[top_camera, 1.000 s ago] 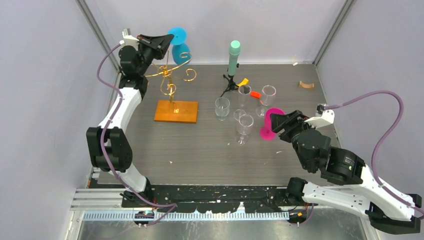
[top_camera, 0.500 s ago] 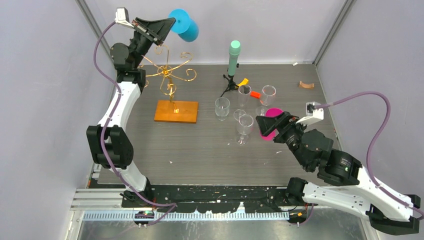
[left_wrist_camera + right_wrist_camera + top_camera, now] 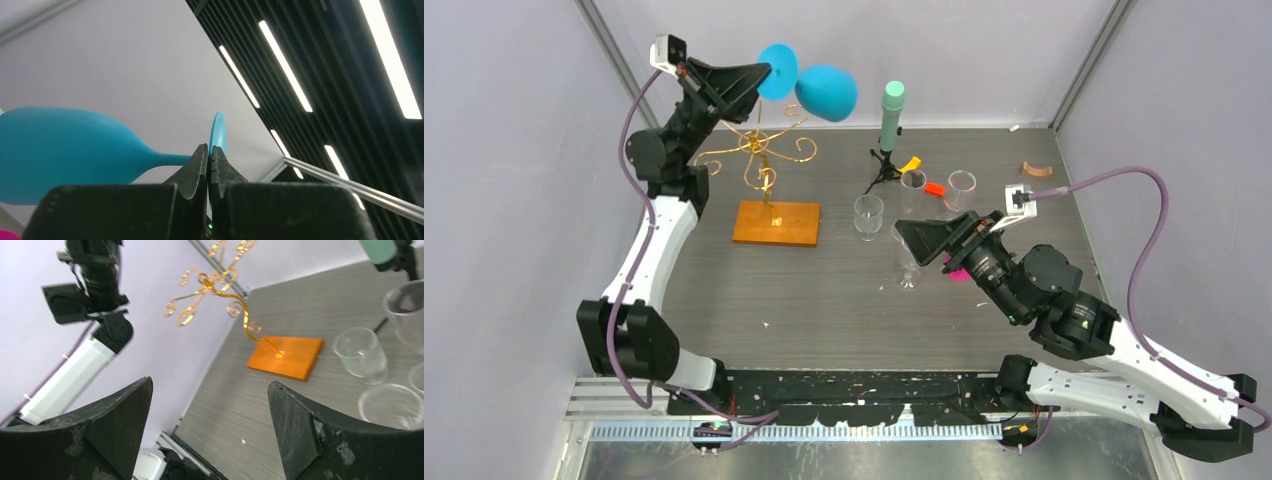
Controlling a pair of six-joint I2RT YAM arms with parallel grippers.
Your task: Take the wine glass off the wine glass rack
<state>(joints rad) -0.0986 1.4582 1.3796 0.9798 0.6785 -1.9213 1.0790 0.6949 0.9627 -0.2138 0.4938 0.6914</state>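
My left gripper (image 3: 762, 70) is shut on the round foot of a blue wine glass (image 3: 826, 89) and holds it sideways, high above the table and clear of the rack. In the left wrist view the jaws (image 3: 210, 150) pinch the blue foot, with the bowl (image 3: 65, 150) to the left. The gold wire wine glass rack (image 3: 761, 150) stands on its orange-brown wooden base (image 3: 776, 222) below; it also shows in the right wrist view (image 3: 215, 285). My right gripper (image 3: 911, 236) is open and empty above the clear glasses; its jaws stand wide apart (image 3: 210, 405).
Several clear glasses (image 3: 912, 250) stand mid-table beside a clear tumbler (image 3: 868, 215). A pink glass (image 3: 956, 270) is mostly hidden under my right arm. A mint-green cylinder on a black tripod (image 3: 890, 115) stands at the back. A brown scrap (image 3: 1036, 170) lies far right.
My left gripper has lifted the blue glass up and to the right, off the rack. My right arm has swung left and forward, away from the pink glass, over the clear glasses.
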